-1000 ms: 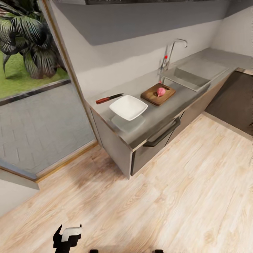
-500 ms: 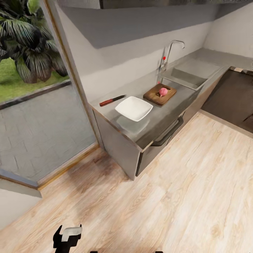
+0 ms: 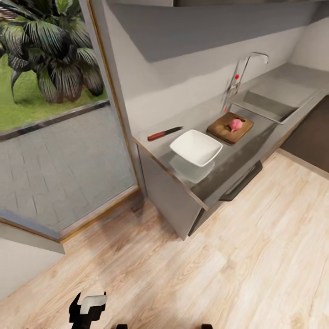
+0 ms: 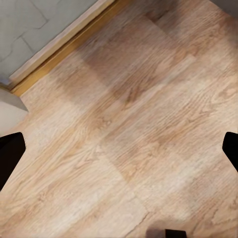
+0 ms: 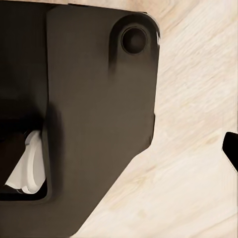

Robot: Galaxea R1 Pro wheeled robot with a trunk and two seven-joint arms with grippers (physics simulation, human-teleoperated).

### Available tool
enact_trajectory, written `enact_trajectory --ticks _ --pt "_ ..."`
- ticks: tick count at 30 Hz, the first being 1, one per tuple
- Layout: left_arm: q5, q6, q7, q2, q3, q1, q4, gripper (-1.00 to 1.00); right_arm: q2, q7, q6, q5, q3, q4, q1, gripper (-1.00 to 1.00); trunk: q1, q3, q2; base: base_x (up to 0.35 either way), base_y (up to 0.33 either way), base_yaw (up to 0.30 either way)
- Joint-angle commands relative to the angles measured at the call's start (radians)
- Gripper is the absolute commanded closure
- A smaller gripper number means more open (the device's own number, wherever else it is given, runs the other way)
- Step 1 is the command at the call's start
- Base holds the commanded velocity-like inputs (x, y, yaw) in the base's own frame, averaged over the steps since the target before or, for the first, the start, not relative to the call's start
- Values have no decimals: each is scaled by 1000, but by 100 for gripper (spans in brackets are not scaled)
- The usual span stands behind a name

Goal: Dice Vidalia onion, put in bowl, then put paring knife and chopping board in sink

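Observation:
The pinkish Vidalia onion (image 3: 236, 124) lies on the brown chopping board (image 3: 228, 129), on the grey countertop (image 3: 214, 176) beside the steel sink (image 3: 274, 104). The white bowl (image 3: 196, 147) stands nearer the counter's end, and the red-handled paring knife (image 3: 164, 133) lies flat behind it by the wall. All of these are far ahead of me across the floor. My left gripper (image 4: 119, 148) hangs open over bare floorboards, its fingertips (image 4: 10, 154) wide apart. My right gripper's one visible fingertip (image 5: 231, 148) sits at the frame's edge, also spread wide, over the pale floorboards, beside a dark part of my own body (image 5: 94, 114).
A grey tap (image 3: 244, 71) with a red knob rises behind the sink. A dark bar handle (image 3: 241, 182) sticks out from the drawer front. A glass wall (image 3: 55, 151) with a plant outside stands at the left. Part of my left arm (image 3: 87, 307) shows low in the head view.
The whole head view has shifted, so the counter now sits further right in the picture: the camera moved. The onion, board, bowl and knife lie as before.

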Motion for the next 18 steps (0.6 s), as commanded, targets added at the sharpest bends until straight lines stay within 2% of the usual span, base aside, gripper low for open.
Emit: enact_trajectory --ticks 1,8,18 --pt "-4 -4 10 0 -8 -2 4 -100 0 -7 -2 3 5 1 0 -100 1 -2 -2 165 1 213" --pt "-4 -4 10 0 -8 -2 4 -100 -1 -7 -2 3 5 1 0 -100 1 -10 -2 162 -34 192" --pt "-4 -5 11 -2 -8 -2 4 -100 -2 -8 -1 6 4 -13 0 -100 1 -11 -2 62 -14 25"
